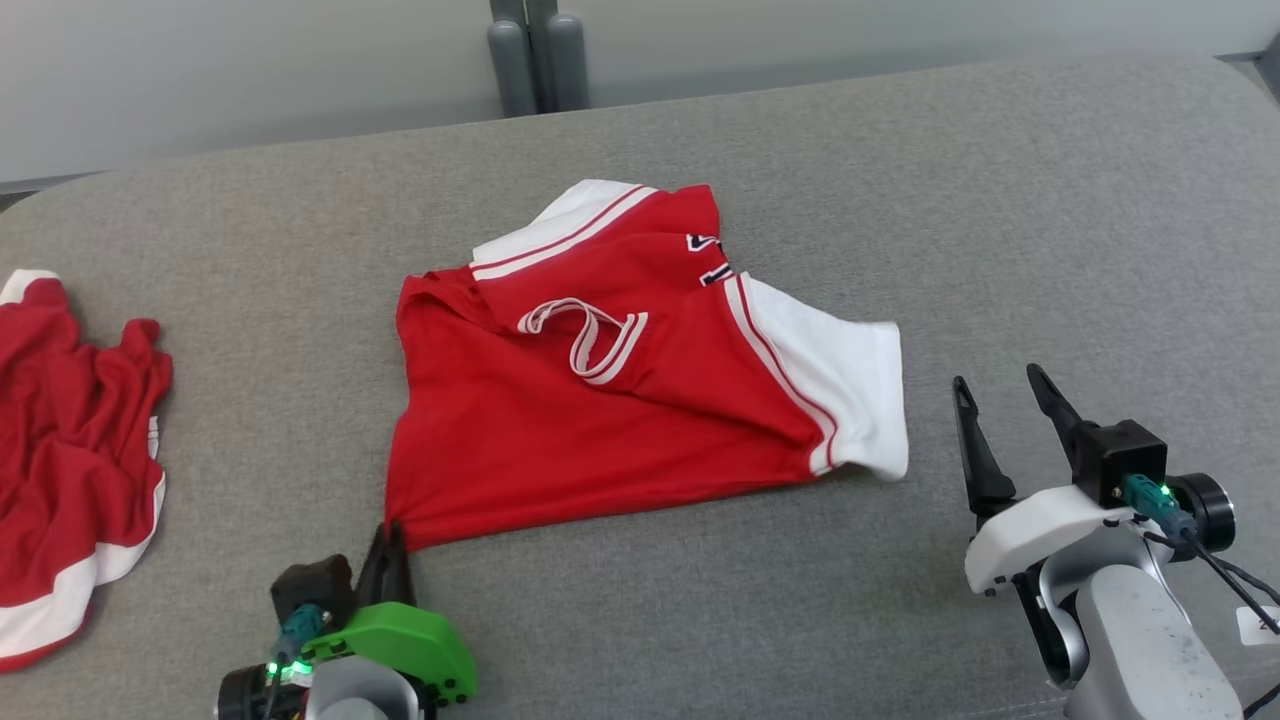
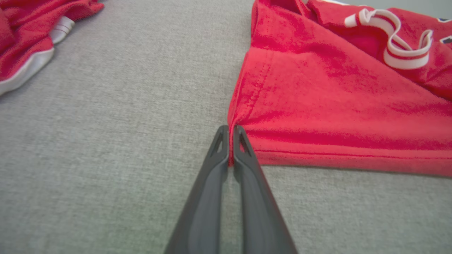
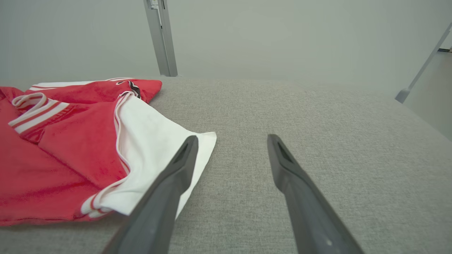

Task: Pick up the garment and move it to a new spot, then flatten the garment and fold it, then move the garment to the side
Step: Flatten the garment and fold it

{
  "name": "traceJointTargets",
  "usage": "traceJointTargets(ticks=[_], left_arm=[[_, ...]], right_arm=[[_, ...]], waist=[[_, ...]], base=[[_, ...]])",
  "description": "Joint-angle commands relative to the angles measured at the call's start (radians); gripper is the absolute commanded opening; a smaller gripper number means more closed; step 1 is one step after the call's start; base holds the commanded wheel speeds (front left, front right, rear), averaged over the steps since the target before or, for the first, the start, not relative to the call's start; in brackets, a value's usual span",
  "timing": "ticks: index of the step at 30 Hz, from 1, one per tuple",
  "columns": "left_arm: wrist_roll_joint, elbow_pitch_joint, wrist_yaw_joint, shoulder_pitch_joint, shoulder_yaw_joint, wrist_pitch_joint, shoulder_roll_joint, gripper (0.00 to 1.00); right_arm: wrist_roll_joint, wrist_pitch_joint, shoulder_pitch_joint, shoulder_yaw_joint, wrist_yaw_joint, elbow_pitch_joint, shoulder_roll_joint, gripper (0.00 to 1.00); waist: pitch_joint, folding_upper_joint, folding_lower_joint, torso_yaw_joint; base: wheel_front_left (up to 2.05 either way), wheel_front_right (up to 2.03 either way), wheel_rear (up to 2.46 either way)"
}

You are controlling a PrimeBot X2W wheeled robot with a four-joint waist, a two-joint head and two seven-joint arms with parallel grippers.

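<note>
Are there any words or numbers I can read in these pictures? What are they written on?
Nothing here can be read for sure.
Dark print on the red shirt: folded over and partly hidden, so it cannot be read.
White tag at the lower right edge of the head view: too small to read.

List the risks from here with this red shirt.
1. The left gripper pinches only the very corner of the red shirt; a pull may slip it free.
2. The right gripper stands open near the white sleeve, holding nothing; a one-sided lift could bunch the folds.
3. A crumpled second garment lies to the left; dragging that way might tangle them.
</note>
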Motion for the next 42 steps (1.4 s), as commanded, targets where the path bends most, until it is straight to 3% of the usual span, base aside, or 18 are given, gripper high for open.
traceJointTargets(ticks=[1, 5, 11, 23, 24, 25, 26, 27, 34, 42], left_arm=[[0.03, -0.022, 0.013, 0.027, 0.037, 0.001, 0.007, 0.0], [0.103, -0.072, 0.002, 0.048, 0.136, 0.001, 0.012, 0.0], [0.165, -0.082, -0.035, 0.045, 0.207, 0.001, 0.009, 0.0], [0.123, -0.077, -0.041, 0.02, 0.139, 0.001, 0.007, 0.0], [0.122, -0.077, -0.039, 0.019, 0.137, 0.001, 0.008, 0.0], [0.121, -0.077, -0.039, 0.018, 0.135, 0.001, 0.008, 0.0], [0.121, -0.077, -0.037, 0.017, 0.133, 0.001, 0.007, 0.0], [0.119, -0.078, -0.036, 0.015, 0.132, 0.001, 0.007, 0.0], [0.123, -0.095, -0.039, 0.013, 0.146, 0.001, 0.007, 0.0], [0.175, -0.181, -0.08, -0.002, 0.205, 0.001, 0.007, 0.0]], right_arm=[[0.001, -0.003, -0.013, 0.0, -0.001, 0.01, -0.003, 1.0], [0.003, -0.003, -0.02, 0.017, -0.001, 0.036, -0.002, 1.0], [0.017, -0.003, -0.044, 0.075, -0.001, 0.122, 0.001, 1.0], [0.059, -0.002, -0.072, 0.202, -0.001, 0.247, -0.018, 1.0], [0.064, 0.0, -0.071, 0.213, -0.001, 0.261, -0.02, 0.93], [0.067, 0.0, -0.073, 0.226, -0.001, 0.275, -0.023, 0.47], [0.073, 0.001, -0.076, 0.231, -0.001, 0.282, -0.026, 0.3], [0.078, 0.001, -0.079, 0.232, -0.001, 0.289, -0.029, 0.0], [0.107, 0.0, -0.114, 0.211, -0.001, 0.267, -0.039, 0.0], [0.09, -0.002, -0.105, 0.04, -0.001, 0.089, -0.036, 0.0]], waist=[[-0.002, 0.0, 0.0, 0.037], [0.012, 0.0, 0.0, 0.076], [0.04, 0.0, 0.0, 0.111], [0.069, 0.0, 0.0, 0.124], [0.07, 0.0, 0.0, 0.124], [0.072, 0.0, 0.0, 0.124], [0.073, 0.0, 0.0, 0.124], [0.075, 0.0, 0.0, 0.125], [0.066, 0.0, 0.0, 0.123], [-0.018, 0.0, 0.0, 0.088]], base=[[0.0, 0.0, 0.0], [0.0, 0.0, 0.0], [0.0, 0.0, 0.0], [0.0, 0.0, 0.0], [0.0, 0.0, 0.0], [0.0, 0.0, 0.0], [0.0, 0.0, 0.0], [0.0, 0.0, 0.0], [0.0, 0.0, 0.0], [0.0, 0.0, 0.0]])
